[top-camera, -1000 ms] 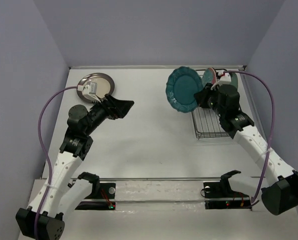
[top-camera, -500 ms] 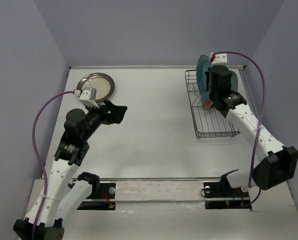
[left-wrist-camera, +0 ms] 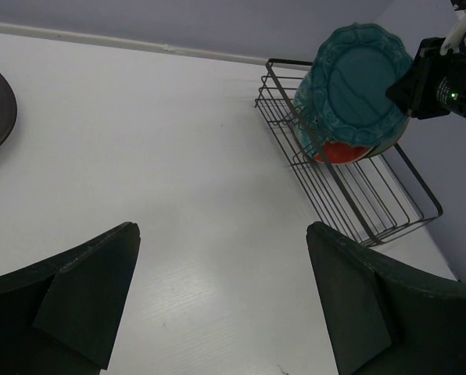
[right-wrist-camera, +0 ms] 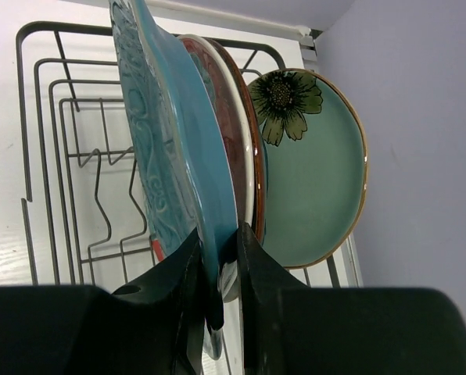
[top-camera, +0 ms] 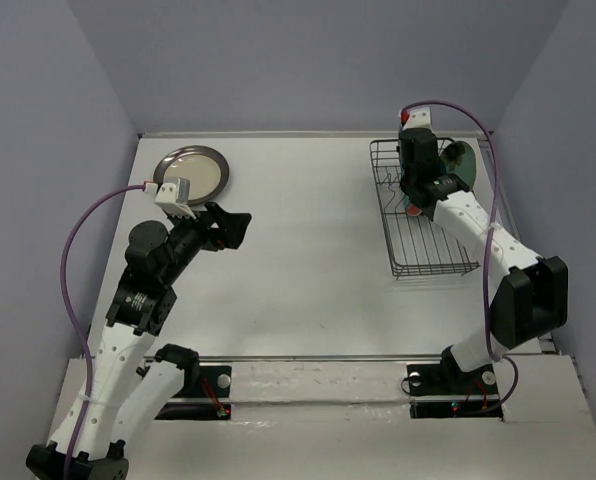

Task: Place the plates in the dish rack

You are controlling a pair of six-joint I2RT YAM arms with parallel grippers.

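One arm outstretched: right gripper (right-wrist-camera: 217,251) pinches scalloped teal plate (right-wrist-camera: 164,156) in dish rack (top-camera: 430,242).

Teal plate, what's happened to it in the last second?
The right gripper swung the teal plate from left of the rack into it, upright beside the red plate, still gripping its rim. The left gripper stayed open; the cream plate stayed put.

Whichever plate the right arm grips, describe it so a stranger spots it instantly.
Find the black wire dish rack at the table's far right. Plates stand on edge at its far end; the scalloped teal plate is the leftmost, clamped in the right gripper. Only it has a wavy rim, unlike the red floral plate and flowered mint plate beside it.
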